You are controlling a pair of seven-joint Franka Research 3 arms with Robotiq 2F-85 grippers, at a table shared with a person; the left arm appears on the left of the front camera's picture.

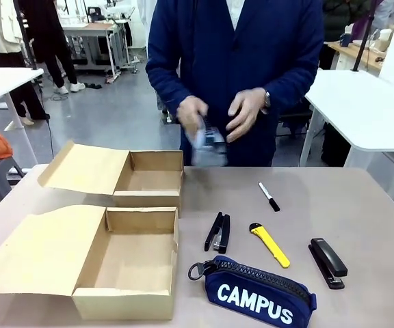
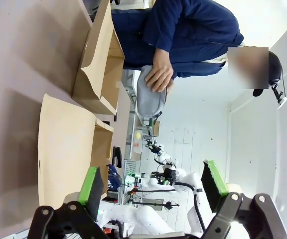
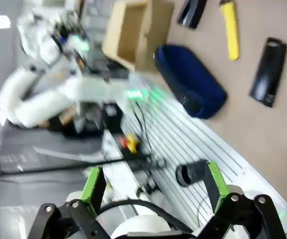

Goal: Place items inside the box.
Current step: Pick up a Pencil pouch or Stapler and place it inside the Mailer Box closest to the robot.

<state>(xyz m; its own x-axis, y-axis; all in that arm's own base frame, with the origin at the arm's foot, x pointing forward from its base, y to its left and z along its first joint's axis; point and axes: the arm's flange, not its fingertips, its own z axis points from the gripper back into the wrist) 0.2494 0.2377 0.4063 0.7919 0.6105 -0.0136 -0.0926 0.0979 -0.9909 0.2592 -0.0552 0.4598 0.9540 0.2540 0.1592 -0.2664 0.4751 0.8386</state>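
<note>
Packing has not begun: the near box (image 1: 122, 304) at the near-left corner of the table (image 1: 368, 205) and the far box (image 1: 147, 199) behind it are empty. The left gripper (image 2: 152, 185) and right gripper (image 3: 154, 185) gape wide, holding nothing. The CAMPUS pouch (image 1: 255, 294) lies by the near edge (the person's hands (image 1: 246, 113) hold another pouch (image 1: 207, 145)). Next, probably: lower onto it, jaws across its width.

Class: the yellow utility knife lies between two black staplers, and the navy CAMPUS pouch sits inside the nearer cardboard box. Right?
No: the front view shows the navy CAMPUS zip pouch on the table beside the nearer open cardboard box, not inside.
</note>
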